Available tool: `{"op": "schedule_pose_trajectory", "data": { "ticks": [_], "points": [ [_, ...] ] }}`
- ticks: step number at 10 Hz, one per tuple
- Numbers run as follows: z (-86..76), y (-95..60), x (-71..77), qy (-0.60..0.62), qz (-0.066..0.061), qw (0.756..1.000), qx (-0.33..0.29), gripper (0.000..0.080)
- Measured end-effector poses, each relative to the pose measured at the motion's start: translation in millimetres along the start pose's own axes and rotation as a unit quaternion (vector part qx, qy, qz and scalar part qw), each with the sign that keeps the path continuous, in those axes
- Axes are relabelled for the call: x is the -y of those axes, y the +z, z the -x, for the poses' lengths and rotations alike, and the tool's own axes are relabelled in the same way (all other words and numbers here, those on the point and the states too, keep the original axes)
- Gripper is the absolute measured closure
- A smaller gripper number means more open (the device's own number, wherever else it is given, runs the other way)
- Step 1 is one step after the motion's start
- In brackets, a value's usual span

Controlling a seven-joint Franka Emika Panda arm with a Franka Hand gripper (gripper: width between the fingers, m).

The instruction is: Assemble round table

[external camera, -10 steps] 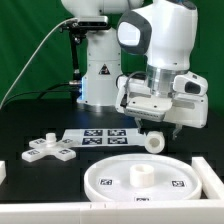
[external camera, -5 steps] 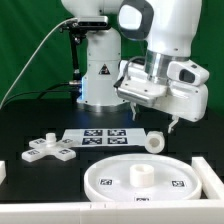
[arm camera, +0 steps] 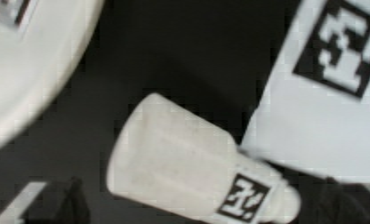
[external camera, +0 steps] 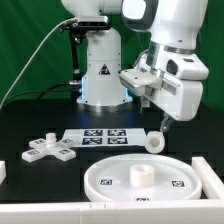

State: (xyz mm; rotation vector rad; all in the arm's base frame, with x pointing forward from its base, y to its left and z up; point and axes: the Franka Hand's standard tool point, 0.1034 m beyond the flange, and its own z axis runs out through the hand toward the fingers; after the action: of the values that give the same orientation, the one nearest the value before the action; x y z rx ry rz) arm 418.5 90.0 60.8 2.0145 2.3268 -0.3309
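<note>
The large round disc (external camera: 137,178) with its central hub lies flat at the table's front. The short thick cylinder (external camera: 154,143) lies on its side just behind the disc's rim, by the marker board's end on the exterior view's right. The small cross-shaped piece (external camera: 47,150) rests at the exterior view's left. My gripper (external camera: 154,112) hangs open above the cylinder, well clear of it, with nothing between its fingers. In the wrist view the cylinder (arm camera: 178,160) lies below me with a tag on its end, between the disc's rim (arm camera: 18,85) and the marker board (arm camera: 333,95).
The marker board (external camera: 105,136) lies flat between the cross-shaped piece and the cylinder. White bars (external camera: 205,172) stand at the frame's edges beside the disc. The robot's base (external camera: 100,75) rises behind the board, in front of a green backdrop.
The gripper has risen from just above the cylinder and turned about its upright axis, its jaws spreading wider. The cylinder stays where it lay.
</note>
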Motion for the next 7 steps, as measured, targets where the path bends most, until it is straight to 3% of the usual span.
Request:
{"op": "schedule_pose_trajectory", "data": {
  "ticks": [5,7],
  "points": [
    [-0.1,0.5,0.3,0.166,-0.001,0.986,-0.001,0.0151],
    [-0.6,-5.6,-8.4,0.329,0.002,0.944,-0.011,0.0151]
  ]
}}
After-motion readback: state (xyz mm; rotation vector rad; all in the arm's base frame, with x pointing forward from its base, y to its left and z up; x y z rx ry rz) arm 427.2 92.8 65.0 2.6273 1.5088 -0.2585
